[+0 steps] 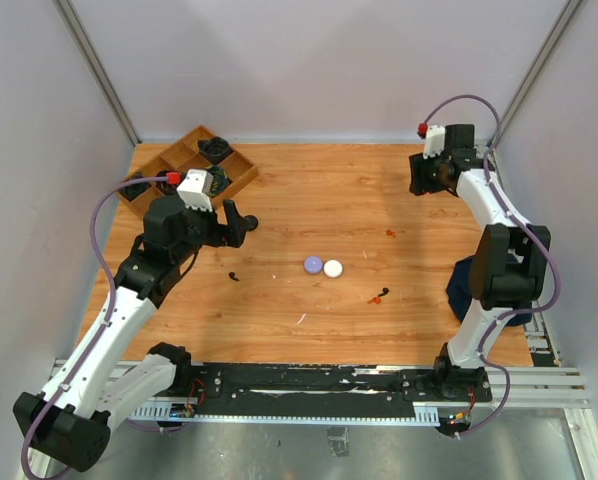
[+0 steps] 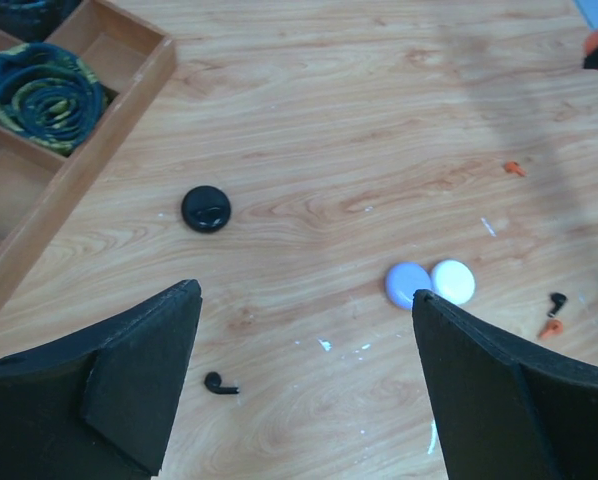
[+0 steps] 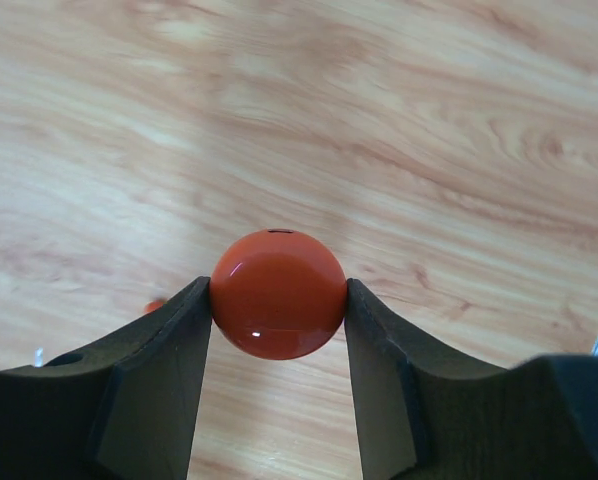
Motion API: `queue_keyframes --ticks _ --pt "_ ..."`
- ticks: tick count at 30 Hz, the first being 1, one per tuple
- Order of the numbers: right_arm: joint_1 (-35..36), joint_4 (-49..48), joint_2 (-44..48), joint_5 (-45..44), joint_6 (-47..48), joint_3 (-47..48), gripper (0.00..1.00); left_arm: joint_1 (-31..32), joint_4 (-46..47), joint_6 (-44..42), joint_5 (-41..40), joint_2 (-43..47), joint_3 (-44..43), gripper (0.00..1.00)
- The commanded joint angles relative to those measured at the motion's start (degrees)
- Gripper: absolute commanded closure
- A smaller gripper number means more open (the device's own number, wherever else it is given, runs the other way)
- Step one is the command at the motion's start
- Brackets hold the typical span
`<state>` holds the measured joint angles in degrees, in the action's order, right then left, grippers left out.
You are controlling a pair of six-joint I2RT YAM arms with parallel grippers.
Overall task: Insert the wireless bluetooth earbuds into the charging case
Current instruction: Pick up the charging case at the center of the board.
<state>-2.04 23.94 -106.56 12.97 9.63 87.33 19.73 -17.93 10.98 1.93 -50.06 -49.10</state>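
My right gripper (image 3: 278, 302) is shut on a glossy red-orange round charging case (image 3: 278, 285), held above the wood at the far right (image 1: 419, 178). A tiny red-orange earbud (image 3: 155, 304) peeks out beside its left finger. My left gripper (image 2: 304, 330) hangs open over the table (image 1: 241, 222). Below it lies a black earbud (image 2: 219, 384), near its left finger. A black round case (image 2: 206, 210) sits further out. A pale purple case (image 2: 407, 284) and a white case (image 2: 453, 281) touch each other. A black earbud (image 2: 557, 301) and an orange earbud (image 2: 550, 327) lie together at the right.
A wooden compartment tray (image 1: 189, 165) with rolled-up dark cloths (image 2: 47, 82) stands at the far left. Another red-orange earbud (image 1: 390, 232) lies right of centre. A dark blue object (image 1: 467, 285) sits behind the right arm. Grey walls enclose the table.
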Motion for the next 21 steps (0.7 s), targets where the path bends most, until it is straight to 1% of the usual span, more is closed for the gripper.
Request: queue_keyframes --ticks 1,4,8,11,15,21 --pt "4.9 -1.5 5.1 5.6 8.9 -3.6 0.59 -0.1 2.5 1.2 7.9 0.7 -0.2 0.08" --pt "7.6 -1.6 8.1 8.8 13.2 -4.9 0.6 -0.1 2.6 2.0 11.1 -0.5 -0.3 0.08" --pt "11.3 -1.9 12.0 15.8 19.8 -6.9 0.61 -0.1 2.9 3.7 15.6 -2.7 -0.1 0.08" --pt "14.4 -2.0 15.4 18.2 24.7 -8.8 0.61 -0.1 3.9 6.1 19.8 -3.9 0.3 0.08" --pt "19.0 -3.1 18.8 21.3 28.4 -10.8 0.61 -0.1 4.6 10.0 20.7 -4.9 -0.1 0.08" --pt "25.6 -4.3 24.6 23.6 37.8 -15.0 0.61 -0.1 8.0 15.3 24.5 -6.2 0.8 0.08"
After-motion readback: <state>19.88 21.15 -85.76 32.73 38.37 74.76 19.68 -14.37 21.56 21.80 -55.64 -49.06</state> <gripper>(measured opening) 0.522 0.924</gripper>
